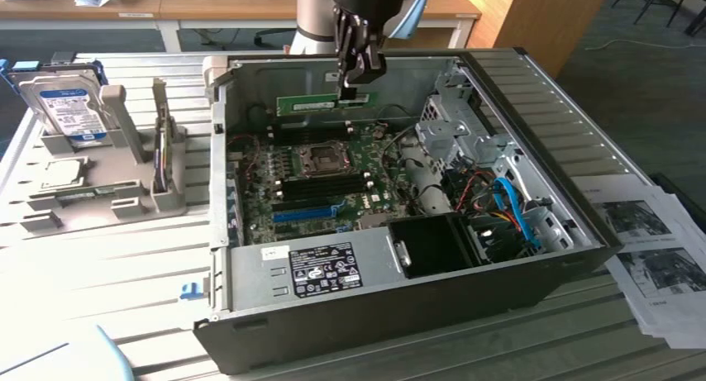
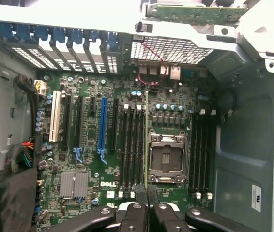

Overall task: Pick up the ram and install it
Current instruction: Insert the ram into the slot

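The ram (image 1: 312, 105), a thin green circuit-board stick, hangs level above the rear of the open computer case (image 1: 518, 83), over the motherboard (image 1: 331, 183). My gripper (image 1: 355, 90) reaches down from above and is shut on the stick near its end on the exterior view's right. In the wrist view the ram (image 2: 146, 140) shows edge-on as a thin line running out from my gripper (image 2: 146, 193). It lines up beside the dark memory slots (image 2: 132, 145), next to the CPU socket (image 2: 166, 157).
A grey rack (image 1: 121, 199) at the exterior view's left holds a silver hard drive (image 1: 69, 104). Inside the case are a blue expansion slot (image 1: 307, 211), a black fan shroud (image 1: 441, 245) and loose cables (image 1: 502, 203). Printed papers (image 1: 651, 257) lie at the exterior view's right.
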`<state>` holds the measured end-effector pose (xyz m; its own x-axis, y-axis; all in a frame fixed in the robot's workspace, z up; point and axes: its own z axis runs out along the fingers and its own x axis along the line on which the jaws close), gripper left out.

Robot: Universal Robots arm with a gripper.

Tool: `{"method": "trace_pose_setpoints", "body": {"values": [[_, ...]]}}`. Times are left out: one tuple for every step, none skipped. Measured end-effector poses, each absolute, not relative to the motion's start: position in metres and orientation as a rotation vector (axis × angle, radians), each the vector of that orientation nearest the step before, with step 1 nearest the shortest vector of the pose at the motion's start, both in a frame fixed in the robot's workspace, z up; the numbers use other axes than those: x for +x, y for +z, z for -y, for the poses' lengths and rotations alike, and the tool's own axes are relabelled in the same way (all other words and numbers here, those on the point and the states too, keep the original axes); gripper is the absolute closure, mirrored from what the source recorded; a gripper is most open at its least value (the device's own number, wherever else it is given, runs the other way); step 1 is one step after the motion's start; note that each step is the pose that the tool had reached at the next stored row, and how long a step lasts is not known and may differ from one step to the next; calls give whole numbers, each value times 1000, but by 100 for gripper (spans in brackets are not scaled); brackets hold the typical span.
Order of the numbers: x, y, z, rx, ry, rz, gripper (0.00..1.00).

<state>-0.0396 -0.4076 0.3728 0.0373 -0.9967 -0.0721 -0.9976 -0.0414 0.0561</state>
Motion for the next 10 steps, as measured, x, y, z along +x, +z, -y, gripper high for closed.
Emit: {"method": "trace_pose_setpoints", "body": {"values": [[-40,373,409,-2255,142,-2168,89],[-40,373,410,-2256,142,-2168,89],[-40,373,411,-2255,142,-2168,89],[-40,373,412,-2256,142,-2168,89],[-40,373,413,-2256,142,-2168,89],[-40,373,414,-2255,142,-2168,89],[-40,373,414,-2256,142,-2168,89],[-40,373,414,-2255,142,-2168,89],[-40,373,414,-2255,142,-2168,89],[-40,373,414,-2256,142,-2169,89]]}}
